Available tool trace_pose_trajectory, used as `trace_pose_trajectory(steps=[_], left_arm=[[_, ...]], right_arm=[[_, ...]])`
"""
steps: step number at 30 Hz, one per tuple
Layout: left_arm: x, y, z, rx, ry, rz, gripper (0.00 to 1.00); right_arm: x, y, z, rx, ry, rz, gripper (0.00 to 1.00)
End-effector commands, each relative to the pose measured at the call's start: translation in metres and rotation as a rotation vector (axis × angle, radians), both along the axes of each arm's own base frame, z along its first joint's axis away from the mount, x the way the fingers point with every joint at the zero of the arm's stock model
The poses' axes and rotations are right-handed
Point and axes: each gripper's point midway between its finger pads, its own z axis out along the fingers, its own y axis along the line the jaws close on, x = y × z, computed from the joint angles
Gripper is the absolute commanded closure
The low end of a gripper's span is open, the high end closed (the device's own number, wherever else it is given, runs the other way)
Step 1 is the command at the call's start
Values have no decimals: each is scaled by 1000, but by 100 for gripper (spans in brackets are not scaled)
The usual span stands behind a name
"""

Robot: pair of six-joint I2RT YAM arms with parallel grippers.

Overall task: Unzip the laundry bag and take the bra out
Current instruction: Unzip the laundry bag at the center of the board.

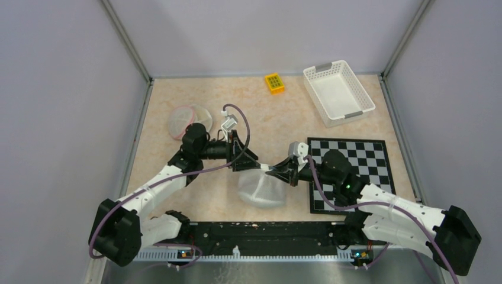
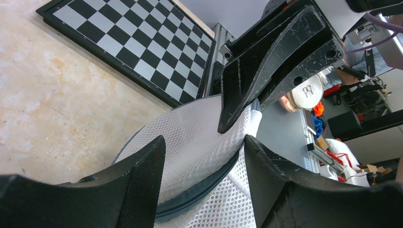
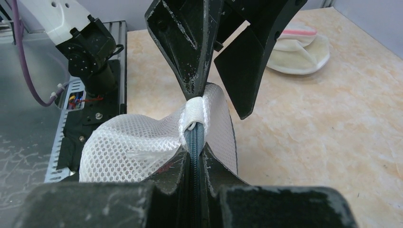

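Readying the unzip
My right pincer clamps the zipper of the laundry bag; my left pincer (apart) must pinch the tab.

Quick count from me: one white mesh zip bag, one black-and-white checkered board, one white slatted plastic basket, one yellow gridded block, one round cream-pink pouch.

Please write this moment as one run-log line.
left gripper: open, straddling laundry bag | right gripper: shut on zipper | zipper: appears closed
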Motion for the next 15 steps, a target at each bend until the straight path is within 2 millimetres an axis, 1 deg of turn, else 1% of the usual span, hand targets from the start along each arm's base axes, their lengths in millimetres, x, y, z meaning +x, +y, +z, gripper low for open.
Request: trace_pose_trajectory(steps=[1, 7, 12, 15], left_arm=[[4, -3, -5, -15, 33, 25, 34], [0, -4, -4, -51, 85, 9, 34], [-10, -5, 7, -111, 100, -44, 34], [-16, -6, 11, -123, 87, -72, 36]], right_arm=[[-2, 5, 42, 117, -70, 22, 100], [-3, 4, 44, 142, -42, 19, 100], [-3, 5, 41, 142, -42, 20, 100], [-3, 5, 41, 142, -43, 21, 100]])
